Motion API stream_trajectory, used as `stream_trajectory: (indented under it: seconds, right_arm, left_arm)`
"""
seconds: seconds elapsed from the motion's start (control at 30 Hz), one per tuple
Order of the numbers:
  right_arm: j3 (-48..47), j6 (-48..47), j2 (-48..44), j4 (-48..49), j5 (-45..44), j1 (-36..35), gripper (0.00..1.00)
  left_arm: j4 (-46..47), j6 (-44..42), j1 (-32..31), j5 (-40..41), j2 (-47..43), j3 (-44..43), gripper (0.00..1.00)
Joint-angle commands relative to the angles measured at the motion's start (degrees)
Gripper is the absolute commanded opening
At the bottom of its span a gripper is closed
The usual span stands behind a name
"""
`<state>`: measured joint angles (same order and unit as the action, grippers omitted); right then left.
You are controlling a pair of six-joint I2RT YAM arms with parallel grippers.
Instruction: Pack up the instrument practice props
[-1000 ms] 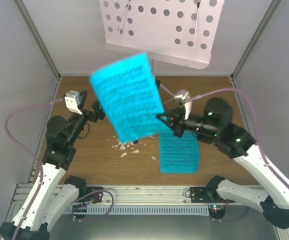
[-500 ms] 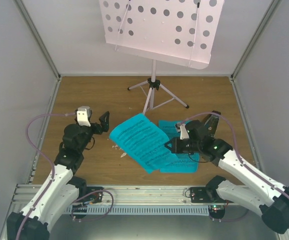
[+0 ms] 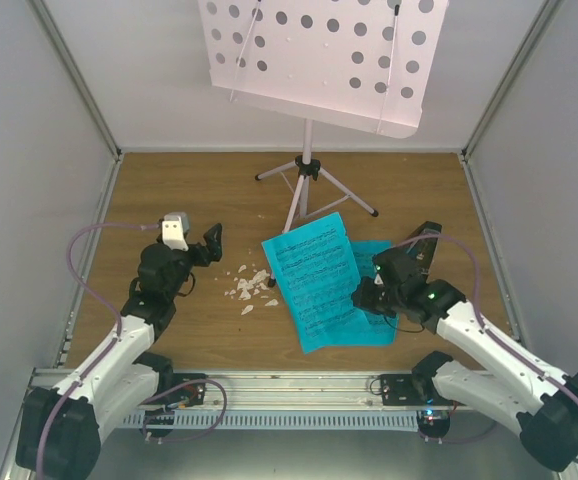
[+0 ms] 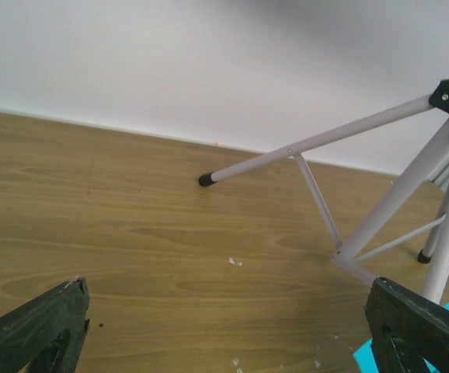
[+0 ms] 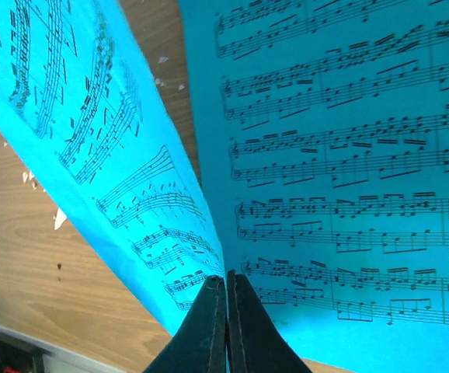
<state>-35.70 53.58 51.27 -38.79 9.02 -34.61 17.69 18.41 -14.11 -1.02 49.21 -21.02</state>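
Note:
The pale pink perforated music stand (image 3: 324, 60) stands at the back on its thin tripod (image 3: 306, 180). My right gripper (image 3: 362, 297) is shut on the edge of a bright blue music sheet (image 3: 314, 280), which lies slanted over a second blue sheet (image 3: 377, 256) flat on the table. In the right wrist view the jaws (image 5: 226, 284) pinch the curled sheet (image 5: 92, 132) just above the flat sheet (image 5: 349, 155). My left gripper (image 3: 209, 240) is open and empty, left of the sheets; its view shows a tripod leg (image 4: 318, 140). The metronome lies on the table behind my right gripper, partly hidden by it.
Small white scraps (image 3: 249, 288) lie on the wooden table between the two grippers. Grey walls close in the left, back and right sides. The tripod feet spread across the back middle of the table.
The right gripper has brought the blue sheet down from mid-air onto the other sheet, moving right and lower. The left arm has drawn in slightly toward the middle.

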Motion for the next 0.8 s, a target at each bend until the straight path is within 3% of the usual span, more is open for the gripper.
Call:
stream_trajectory:
  seconds: [0.0, 0.77]
  right_arm:
    - [-3.2, 3.7, 0.9, -4.2, -4.3, 0.6, 0.01]
    - [-2.1, 0.3, 2.3, -9.1, -0.1, 11.9, 0.01]
  left_arm:
    - [6.1, -1.0, 0.0, 3.2, 0.2, 0.9, 0.97]
    - [5.9, -2.2, 0.0, 5.6, -2.1, 2.5, 0.97]
